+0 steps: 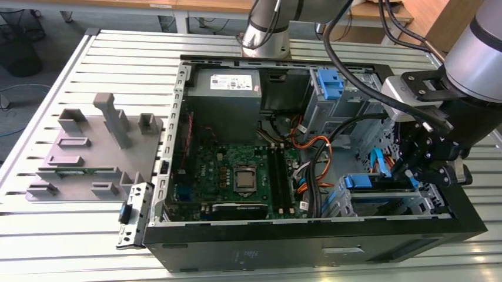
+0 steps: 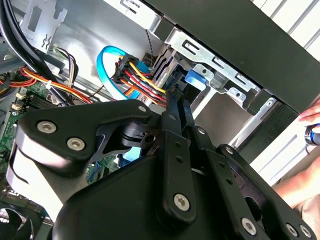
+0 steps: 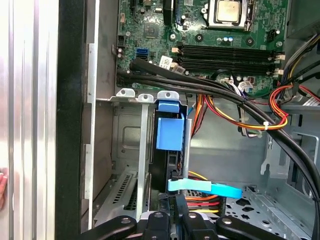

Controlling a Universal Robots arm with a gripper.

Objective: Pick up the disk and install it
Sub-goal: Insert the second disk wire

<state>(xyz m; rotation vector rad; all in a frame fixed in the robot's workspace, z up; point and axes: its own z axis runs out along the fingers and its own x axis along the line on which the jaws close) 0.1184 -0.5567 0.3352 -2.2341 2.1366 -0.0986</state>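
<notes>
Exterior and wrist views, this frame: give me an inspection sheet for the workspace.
Surface: slatted metal table.
Job's things: disk with blue rails standing on edge in the drive cage of the open PC case.
Clutter: grey fixture on the table.
Grippers: gripper inside the case at the cage, at the disk's cabled end; grip unclear.
Cables: blue data cable, red-yellow power leads.
Surroundings: a hand beside the case.
</notes>
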